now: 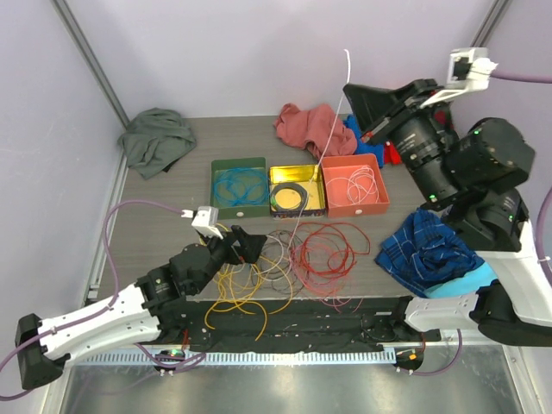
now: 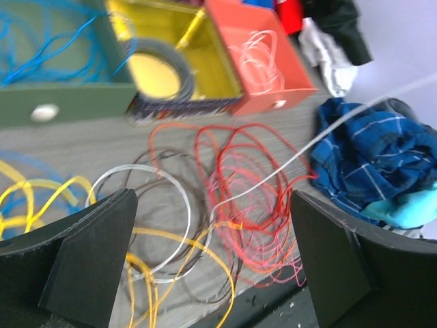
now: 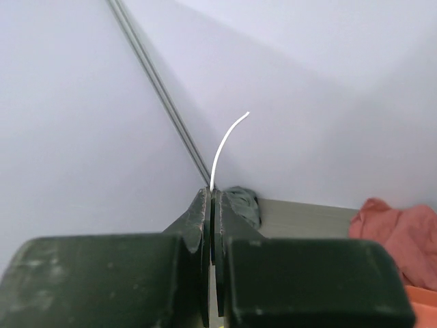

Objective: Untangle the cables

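Right wrist view: right gripper (image 3: 212, 197) clamped on white cable (image 3: 224, 147) — the pinch is unclear from above
Left gripper (image 2: 212, 229): jaws wide, empty — cables (image 2: 232, 191) below, frame centre
Around: blue checked cloth (image 2: 369, 157) right, orange tray (image 2: 273, 92) behind

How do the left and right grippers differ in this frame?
The left gripper is open and empty; the right gripper is shut on the white cable. The left gripper sits low over the cables on the table; the right gripper is raised high. Both have dark fingers.
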Controlling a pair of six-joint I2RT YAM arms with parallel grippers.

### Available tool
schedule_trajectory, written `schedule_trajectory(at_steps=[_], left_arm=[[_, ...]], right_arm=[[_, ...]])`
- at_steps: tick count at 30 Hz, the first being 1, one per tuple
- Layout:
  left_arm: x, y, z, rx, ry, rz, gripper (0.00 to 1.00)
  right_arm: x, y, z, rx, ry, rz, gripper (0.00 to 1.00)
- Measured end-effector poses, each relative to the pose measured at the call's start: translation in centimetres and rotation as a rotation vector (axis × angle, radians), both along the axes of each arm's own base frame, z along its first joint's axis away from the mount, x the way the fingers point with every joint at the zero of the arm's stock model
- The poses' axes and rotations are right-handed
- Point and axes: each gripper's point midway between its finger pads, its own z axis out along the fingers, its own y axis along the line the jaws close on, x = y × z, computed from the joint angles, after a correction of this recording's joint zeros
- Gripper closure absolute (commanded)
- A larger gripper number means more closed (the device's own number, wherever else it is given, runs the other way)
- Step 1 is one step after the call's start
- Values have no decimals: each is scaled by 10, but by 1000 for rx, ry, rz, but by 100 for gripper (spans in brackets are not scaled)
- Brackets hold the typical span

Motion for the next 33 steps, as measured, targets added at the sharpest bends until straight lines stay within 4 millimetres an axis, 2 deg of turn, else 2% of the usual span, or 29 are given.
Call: schedule_trajectory(at_steps=[4, 7, 11, 14, 18, 21, 23, 24, 25, 27, 28, 30, 33], left_arm=[[4, -22, 16, -49, -97, -67, 0], [3, -41, 28, -101, -180, -140, 0], [0, -67, 35, -129, -262, -245, 0], [2, -83, 28, -108, -285, -286, 0], [13, -104, 8, -46, -273, -303, 1], [24, -113, -7, 1, -259, -280, 4], [31, -114, -16, 29, -250, -258, 10], [36, -115, -20, 43, -245, -245, 14], [41, -116, -24, 55, -239, -230, 28], [50, -117, -27, 70, -228, -205, 47], [55, -117, -27, 75, -225, -191, 73], [64, -116, -23, 75, -217, -160, 100], [70, -109, -14, 90, -210, -130, 100]], right_arm=[[-10, -7, 18, 48, -25, 29, 99], [-12, -6, 16, 52, -17, 47, 99], [-11, 0, 4, 33, 9, 60, 99], [-9, 6, -6, 19, 29, 71, 99], [-9, 13, -16, 3, 48, 89, 99], [-10, 15, -19, 3, 55, 102, 99], [-12, 14, -19, 6, 55, 111, 99], [-13, 13, -20, 8, 54, 114, 99], [-15, 11, -20, 12, 54, 115, 99], [-18, 7, -19, 18, 52, 119, 99], [-20, 4, -20, 22, 52, 120, 99], [-23, -1, -20, 30, 50, 120, 99], [-28, -10, -21, 41, 46, 118, 99]])
